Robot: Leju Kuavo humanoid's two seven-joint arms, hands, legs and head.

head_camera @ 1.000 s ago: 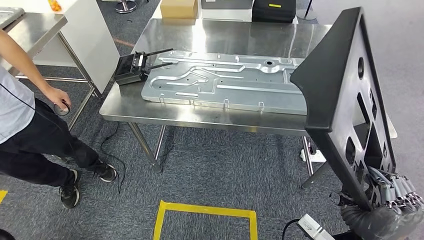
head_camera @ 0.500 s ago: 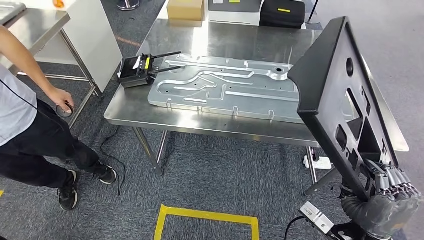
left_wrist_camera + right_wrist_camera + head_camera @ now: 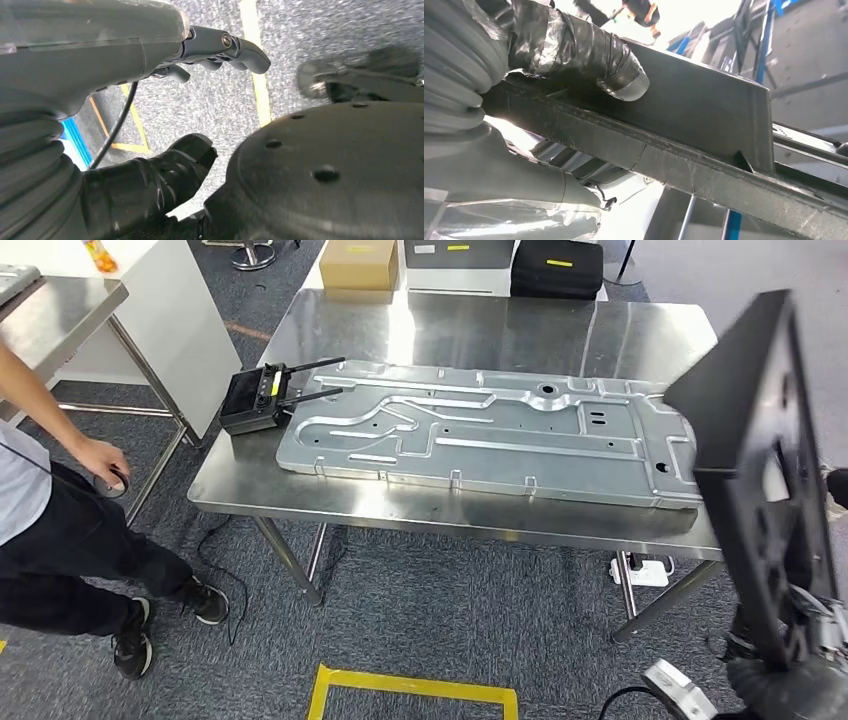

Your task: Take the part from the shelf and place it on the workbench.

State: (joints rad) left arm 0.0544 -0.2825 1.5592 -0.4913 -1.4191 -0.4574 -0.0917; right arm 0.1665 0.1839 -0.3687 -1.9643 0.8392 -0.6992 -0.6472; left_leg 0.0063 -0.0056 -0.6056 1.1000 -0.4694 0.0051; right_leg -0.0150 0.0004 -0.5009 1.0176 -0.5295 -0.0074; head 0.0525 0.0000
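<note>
Part point(image 3: 765, 460) hides right robot hand point(image 3: 810, 625).

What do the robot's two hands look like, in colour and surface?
The left hand has a smooth grey shell, a grey ribbed cover, dark fingers and a black cable beside it. The right hand has a pale grey ribbed cover and a thumb wrapped in glossy tape.

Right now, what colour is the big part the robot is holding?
Black. The part, gripped by the right hand, shows best in the head view.
</note>
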